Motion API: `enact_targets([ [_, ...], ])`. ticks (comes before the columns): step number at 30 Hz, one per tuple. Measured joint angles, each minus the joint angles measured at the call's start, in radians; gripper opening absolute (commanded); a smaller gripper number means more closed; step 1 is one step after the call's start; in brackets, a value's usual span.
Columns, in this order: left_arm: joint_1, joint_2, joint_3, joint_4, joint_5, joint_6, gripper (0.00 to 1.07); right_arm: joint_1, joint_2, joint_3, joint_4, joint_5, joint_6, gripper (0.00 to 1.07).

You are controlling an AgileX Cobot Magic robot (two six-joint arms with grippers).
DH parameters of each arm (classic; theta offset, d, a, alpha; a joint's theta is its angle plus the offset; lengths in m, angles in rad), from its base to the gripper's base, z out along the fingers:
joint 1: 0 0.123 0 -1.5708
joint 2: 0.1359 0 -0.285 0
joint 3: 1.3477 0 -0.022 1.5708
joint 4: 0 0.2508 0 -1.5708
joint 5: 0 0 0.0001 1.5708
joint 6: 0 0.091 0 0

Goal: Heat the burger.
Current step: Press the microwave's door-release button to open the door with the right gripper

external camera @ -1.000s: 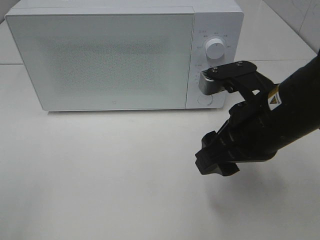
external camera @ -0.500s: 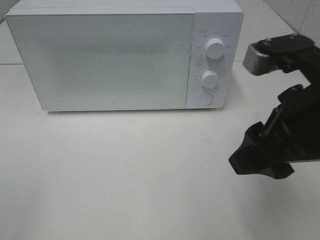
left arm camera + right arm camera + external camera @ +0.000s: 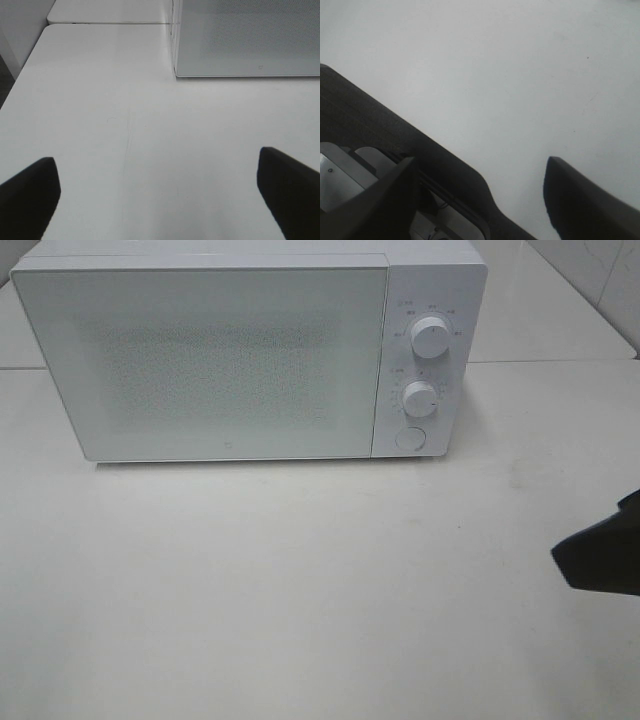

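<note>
**Hovering open-jawed over a bare-looking table, burger out of sight**

The left gripper [image 3: 155, 165] is hanging with its two dark fingers [image 3: 30, 195] spread wide, and nothing is sitting between them. Only the white table [image 3: 125, 100] is showing in the gap. The right gripper [image 3: 481, 170] is also standing with jaws apart and is holding nothing. Its black fingers [image 3: 580, 200] are framing plain table surface. A dark diagonal band [image 3: 380, 130] is crossing under that gripper, with grey and white shapes past it, and I cannot tell what those are.

In the high view only a dark piece of the right arm [image 3: 603, 558] is poking in at the right edge, well apart from everything else.

Farther out, a white microwave [image 3: 230, 360] is sitting at the back of the table. Its frosted door [image 3: 200, 440] is standing shut, so the inside is hidden. On its panel, an upper knob [image 3: 430, 339], a lower knob [image 3: 420, 398] and a round button [image 3: 409, 438] are lining up top to bottom. The left wrist view is catching the microwave's lower front corner, ahead of the left fingers.

The burger is not showing in any view, so I cannot tell where it is.
</note>
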Motion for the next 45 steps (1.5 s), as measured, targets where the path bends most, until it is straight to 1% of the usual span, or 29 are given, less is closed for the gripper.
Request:
enact_targets([
  [1, 0.0, 0.0, 0.0, 0.0, 0.0, 0.0, 1.0, -0.009, -0.042, 0.006, -0.014, 0.018, 0.001, 0.68],
  [3, 0.0, 0.0, 0.0, 0.0, 0.0, 0.0, 1.0, -0.019, -0.061, 0.012, -0.017, 0.022, 0.001, 0.68],
  [4, 0.0, 0.0, 0.0, 0.0, 0.0, 0.0, 1.0, -0.06, -0.109, 0.032, -0.02, 0.039, 0.001, 0.68],
  [5, 0.0, 0.0, 0.0, 0.0, 0.0, 0.0, 1.0, -0.082, -0.132, 0.041, -0.021, 0.045, 0.001, 0.68],
  [6, 0.0, 0.0, 0.0, 0.0, 0.0, 0.0, 1.0, -0.082, -0.132, 0.041, -0.021, 0.045, 0.001, 0.68],
  [7, 0.0, 0.0, 0.0, 0.0, 0.0, 0.0, 1.0, -0.142, -0.176, 0.062, -0.023, 0.063, 0.0, 0.68],
  [8, 0.0, 0.0, 0.0, 0.0, 0.0, 0.0, 1.0, -0.171, -0.202, 0.071, -0.024, 0.073, -0.001, 0.68],
  [9, 0.0, 0.0, 0.0, 0.0, 0.0, 0.0, 1.0, -0.171, -0.202, 0.071, -0.024, 0.073, -0.001, 0.68],
  [10, 0.0, 0.0, 0.0, 0.0, 0.0, 0.0, 1.0, -0.22, -0.25, 0.083, -0.037, 0.083, -0.003, 0.68],
  [11, 0.0, 0.0, 0.0, 0.0, 0.0, 0.0, 1.0, -0.244, -0.278, 0.088, -0.044, 0.087, -0.003, 0.68],
  [12, 0.0, 0.0, 0.0, 0.0, 0.0, 0.0, 1.0, -0.244, -0.278, 0.088, -0.044, 0.087, -0.003, 0.68],
  [14, 0.0, 0.0, 0.0, 0.0, 0.0, 0.0, 1.0, -0.32, -0.388, 0.112, -0.055, 0.091, -0.005, 0.68],
  [18, 0.0, 0.0, 0.0, 0.0, 0.0, 0.0, 1.0, -0.351, -0.439, 0.133, -0.063, 0.096, -0.005, 0.68],
  [20, 0.0, 0.0, 0.0, 0.0, 0.0, 0.0, 1.0, -0.416, -0.551, 0.172, -0.065, 0.105, -0.005, 0.68],
  [22, 0.0, 0.0, 0.0, 0.0, 0.0, 0.0, 1.0, -0.429, -0.573, 0.18, -0.065, 0.106, -0.005, 0.68],
  [23, 0.0, 0.0, 0.0, 0.0, 0.0, 0.0, 1.0, -0.464, -0.625, 0.194, -0.065, 0.118, -0.005, 0.68],
  [25, 0.0, 0.0, 0.0, 0.0, 0.0, 0.0, 1.0, -0.476, -0.644, 0.199, -0.066, 0.122, -0.005, 0.68],
  [26, 0.0, 0.0, 0.0, 0.0, 0.0, 0.0, 1.0, -0.5, -0.687, 0.206, -0.066, 0.131, -0.005, 0.68],
  [27, 0.0, 0.0, 0.0, 0.0, 0.0, 0.0, 1.0, -0.5, -0.687, 0.206, -0.066, 0.131, -0.005, 0.68],
  [29, 0.0, 0.0, 0.0, 0.0, 0.0, 0.0, 1.0, -0.527, -0.753, 0.21, -0.066, 0.138, -0.005, 0.68],
  [30, 0.0, 0.0, 0.0, 0.0, 0.0, 0.0, 1.0, -0.527, -0.753, 0.21, -0.066, 0.138, -0.005, 0.68],
  [31, 0.0, 0.0, 0.0, 0.0, 0.0, 0.0, 1.0, -0.535, -0.788, 0.211, -0.066, 0.138, -0.005, 0.68],
  [45, 0.0, 0.0, 0.0, 0.0, 0.0, 0.0, 1.0, -0.535, -0.806, 0.212, -0.066, 0.14, -0.006, 0.68],
])
